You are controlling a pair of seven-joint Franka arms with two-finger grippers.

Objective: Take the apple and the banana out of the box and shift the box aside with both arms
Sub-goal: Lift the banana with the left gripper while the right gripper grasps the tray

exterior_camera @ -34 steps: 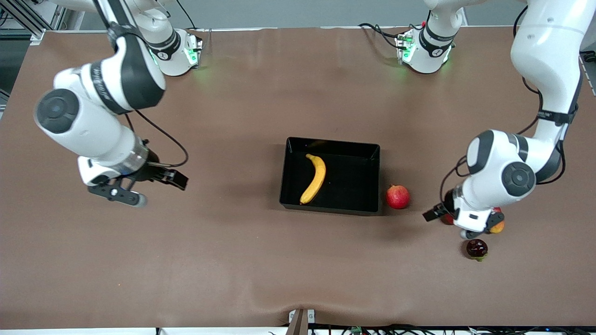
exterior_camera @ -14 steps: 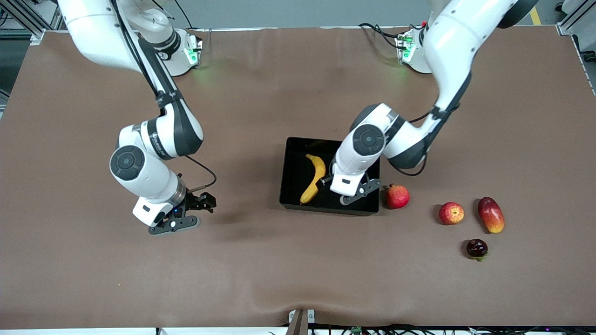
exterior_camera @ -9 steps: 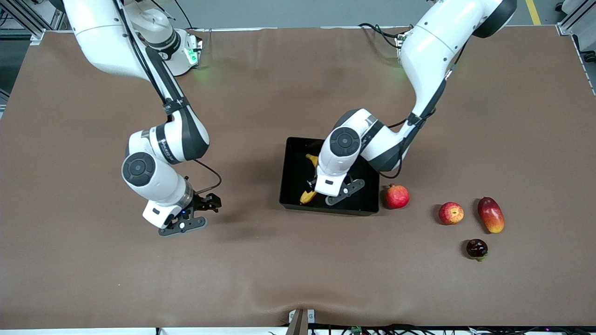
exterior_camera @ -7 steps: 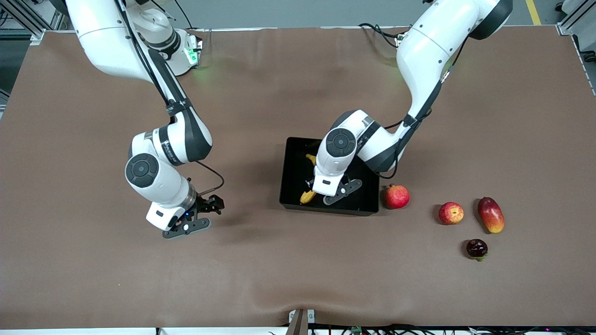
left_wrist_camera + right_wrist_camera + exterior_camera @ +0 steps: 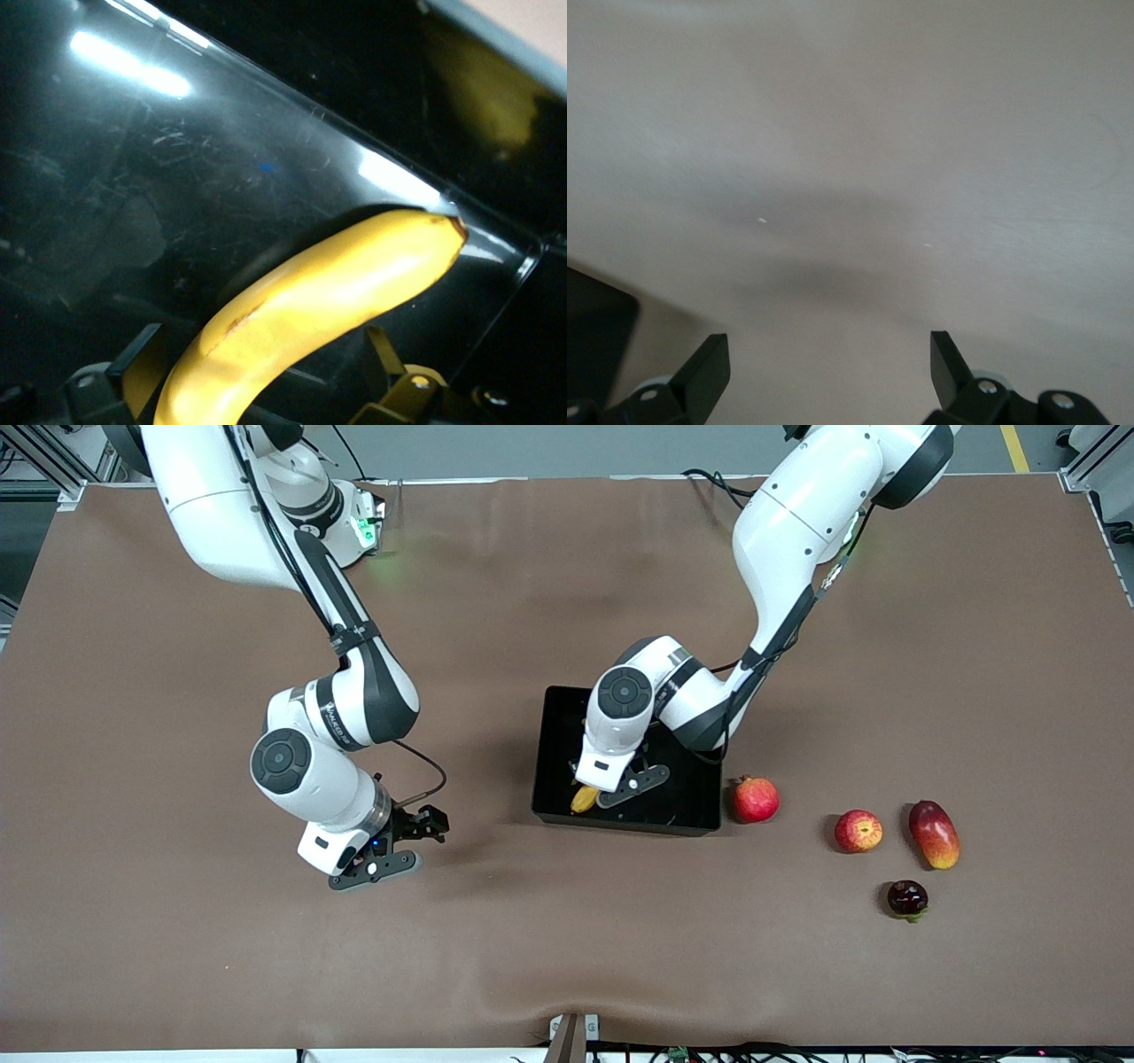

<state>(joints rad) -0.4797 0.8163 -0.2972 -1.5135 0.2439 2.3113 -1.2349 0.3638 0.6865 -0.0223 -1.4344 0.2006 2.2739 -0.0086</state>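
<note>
The yellow banana [image 5: 585, 799] lies in the black box [image 5: 556, 755], mostly hidden under the left arm's wrist. My left gripper [image 5: 631, 786] is low inside the box. In the left wrist view the banana [image 5: 328, 297] runs between the left gripper's [image 5: 261, 363] spread fingers [image 5: 142, 363], which stand apart on either side of it above the glossy box floor [image 5: 221, 177]. The apple [image 5: 858, 831] sits on the table toward the left arm's end. My right gripper [image 5: 376, 865] hangs open and empty over bare table toward the right arm's end; it is open in the right wrist view [image 5: 828, 363] too.
A red pomegranate [image 5: 756, 799] rests just beside the box. An oval mango [image 5: 934, 834] lies beside the apple. A small dark fruit [image 5: 907, 898] sits nearer the front camera than both. A brown cloth [image 5: 567, 957] covers the table.
My left arm has swung from the apple and mango over to the box and come down astride the banana. My right gripper has drifted toward the box, nearer the front camera.
</note>
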